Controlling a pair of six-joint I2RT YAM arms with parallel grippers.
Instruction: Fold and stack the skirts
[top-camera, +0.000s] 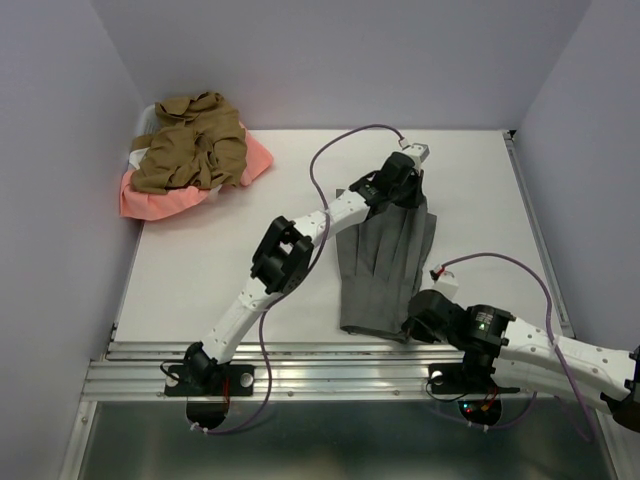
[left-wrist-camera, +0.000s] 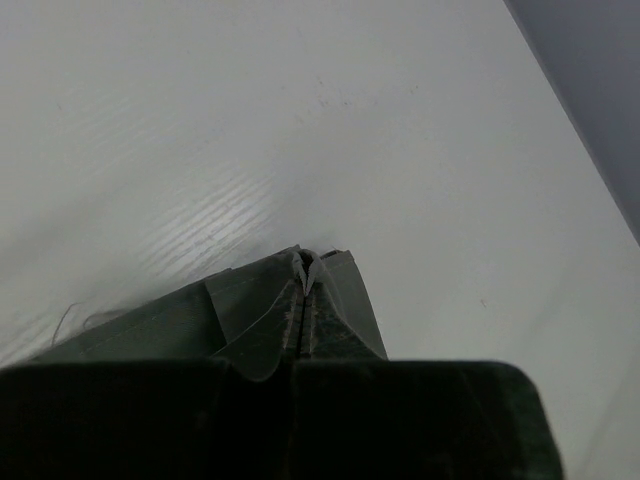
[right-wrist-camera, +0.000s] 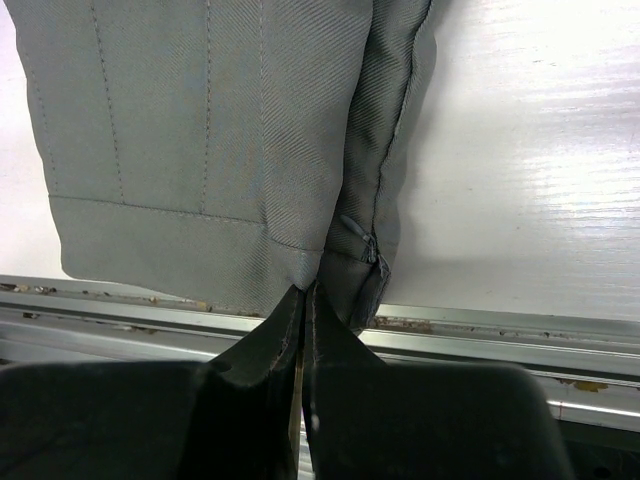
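Note:
A grey skirt (top-camera: 385, 262) lies lengthwise on the white table, right of the middle. My left gripper (top-camera: 407, 190) is at its far end, shut on the cloth edge, with grey fabric (left-wrist-camera: 160, 325) pinched at the tips of the left gripper (left-wrist-camera: 306, 262). At the near end my right gripper (top-camera: 418, 325) is shut on the grey skirt (right-wrist-camera: 200, 130), and the right gripper (right-wrist-camera: 307, 288) pinches the waistband beside a small zip (right-wrist-camera: 358, 236). A tan-brown skirt (top-camera: 192, 148) sits crumpled on a salmon-pink skirt (top-camera: 150, 203) at the far left.
A white basket (top-camera: 141, 145) shows partly under the two skirts in the far left corner. An aluminium rail (top-camera: 320, 375) runs along the table's near edge, also the rail (right-wrist-camera: 500, 335) under the right gripper. Purple walls close in on three sides. Cables loop over both arms.

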